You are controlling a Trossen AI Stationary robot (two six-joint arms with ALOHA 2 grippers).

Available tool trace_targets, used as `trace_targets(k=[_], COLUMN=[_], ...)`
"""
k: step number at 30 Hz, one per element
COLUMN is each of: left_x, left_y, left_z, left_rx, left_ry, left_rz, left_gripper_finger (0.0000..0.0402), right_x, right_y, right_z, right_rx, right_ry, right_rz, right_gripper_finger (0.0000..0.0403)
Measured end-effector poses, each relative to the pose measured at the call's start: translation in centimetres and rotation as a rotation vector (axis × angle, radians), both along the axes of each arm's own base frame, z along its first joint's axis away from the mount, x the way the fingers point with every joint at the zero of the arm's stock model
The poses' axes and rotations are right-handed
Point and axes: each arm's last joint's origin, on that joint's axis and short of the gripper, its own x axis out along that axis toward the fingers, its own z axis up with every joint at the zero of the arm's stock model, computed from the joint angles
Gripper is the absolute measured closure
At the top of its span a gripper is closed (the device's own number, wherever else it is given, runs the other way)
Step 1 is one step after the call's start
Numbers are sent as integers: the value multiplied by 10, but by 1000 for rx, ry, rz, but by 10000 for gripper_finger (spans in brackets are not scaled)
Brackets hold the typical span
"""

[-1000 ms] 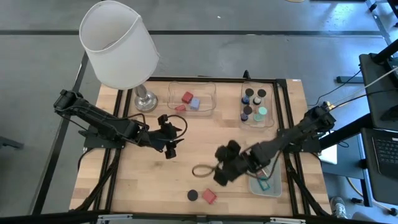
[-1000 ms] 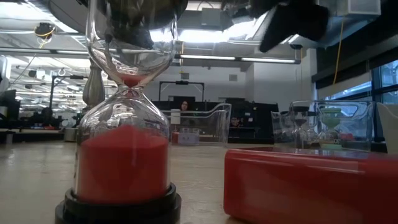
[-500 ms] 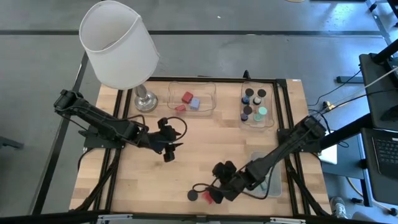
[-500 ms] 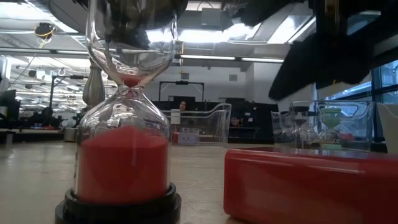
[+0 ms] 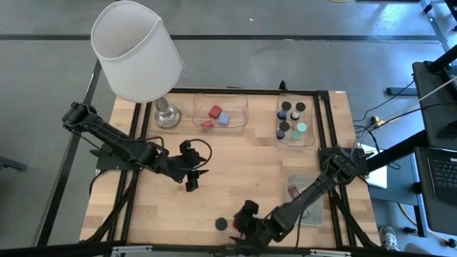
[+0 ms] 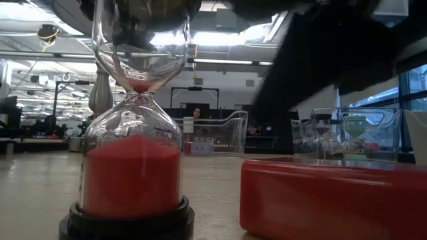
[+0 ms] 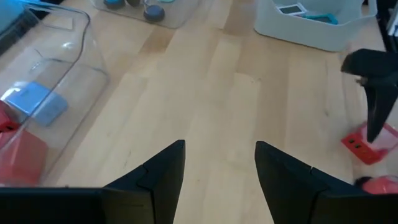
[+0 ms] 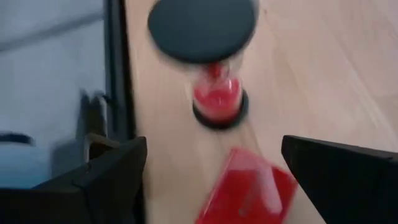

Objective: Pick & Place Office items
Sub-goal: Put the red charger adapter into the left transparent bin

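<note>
Wide apart stand the jaws of the right gripper (image 5: 243,223), and we see nothing held between them. It hangs low over the near edge of the table (image 5: 228,168). Just under it, between its two dark fingers (image 8: 112,180), lies a red block (image 8: 245,190). Right past the block, a bit farther from the jaws, stands a small sand timer (image 8: 214,74) with red sand and black caps. The left gripper (image 5: 194,173) waits over the middle of the table, well apart from those things. Its jaws are about half open and hold nothing; we see bare wood between them. Beyond them sits a clear tray (image 7: 74,81) with a blue cube (image 7: 37,102) and a red piece.
</note>
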Motion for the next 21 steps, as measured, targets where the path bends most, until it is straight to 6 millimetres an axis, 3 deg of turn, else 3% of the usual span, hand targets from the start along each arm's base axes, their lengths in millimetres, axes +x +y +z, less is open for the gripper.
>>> trace_targets(k=[5, 21], left_x=[-2, -5], left_y=[-6, -13], left_z=[0, 0], left_rx=[-18, -12], left_ry=[-2, -6], left_rz=[-10, -34], left_gripper_finger=[208, 212], right_x=[-7, -14], right_y=[8, 3], right_z=[-11, -24], right_rx=[-122, -121], right_ry=[53, 127], right_rz=[-43, -177], right_gripper_finger=[28, 28])
